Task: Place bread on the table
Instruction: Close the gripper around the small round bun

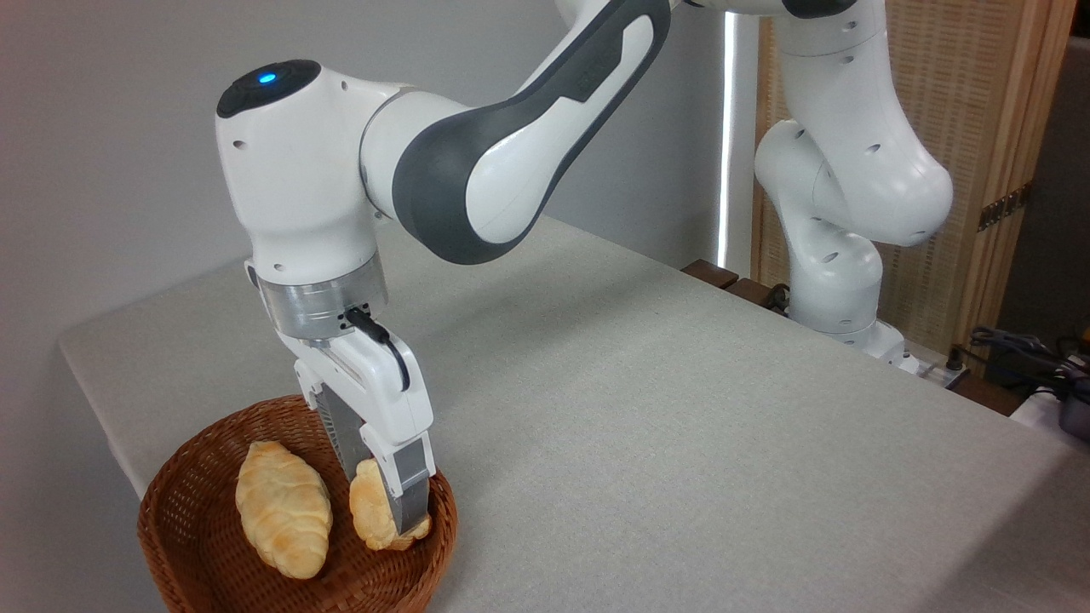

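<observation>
The bread [372, 513], a stubby golden-tan roll with a lumpy surface, lies inside a round brown wicker basket [170, 545] at about the 7 o'clock corner of the view. It sits in the basket's 3 o'clock half, close to the rim on that side.

The gripper [387, 489] reaches straight down into the basket, its two fingers on either side of the roll. The near finger [412, 494], grey-padded, crosses in front of the roll's 3 o'clock flank and hides part of it; the far finger stands behind the roll, toward 11 o'clock from it, with only its ridged upper length showing. The fingers are wide open around the roll, not pinching it between them. The roll bulges out toward 9 o'clock from the near finger, and a bit of its lower end peeks out at 5 o'clock below the fingertip. Whether its underside rests on the basket floor cannot be told from this angle.

A longer, paler oval loaf [283, 509] lies in the same basket at 9 o'clock from the roll, just beside it, with a narrow gap between them.

The table [681, 426], covered in light grey-beige cloth, stretches away toward 3 o'clock and 12 o'clock from the basket. The arm's base [839, 289] stands at the table's far edge, toward 2 o'clock.
</observation>
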Tool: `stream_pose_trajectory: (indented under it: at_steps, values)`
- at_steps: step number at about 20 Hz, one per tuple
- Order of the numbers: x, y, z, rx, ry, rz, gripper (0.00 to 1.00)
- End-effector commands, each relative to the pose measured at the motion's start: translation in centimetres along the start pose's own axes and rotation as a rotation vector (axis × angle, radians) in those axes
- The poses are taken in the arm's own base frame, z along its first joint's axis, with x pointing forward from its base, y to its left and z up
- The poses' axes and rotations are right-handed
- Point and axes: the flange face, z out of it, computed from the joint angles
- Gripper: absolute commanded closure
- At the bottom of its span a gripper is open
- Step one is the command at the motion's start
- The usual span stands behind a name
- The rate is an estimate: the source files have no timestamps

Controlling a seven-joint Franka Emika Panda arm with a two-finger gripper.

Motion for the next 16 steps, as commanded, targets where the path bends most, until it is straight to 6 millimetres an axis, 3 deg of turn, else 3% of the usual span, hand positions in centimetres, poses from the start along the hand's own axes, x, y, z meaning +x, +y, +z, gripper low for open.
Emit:
stream_pose_trajectory:
  at_steps: [1, 16]
  values:
    - [0.11, -0.05, 0.00, 0.016, 0.003, 0.042, 0.47]
    - [0.07, -0.28, -0.68, 0.018, 0.021, 0.041, 0.49]
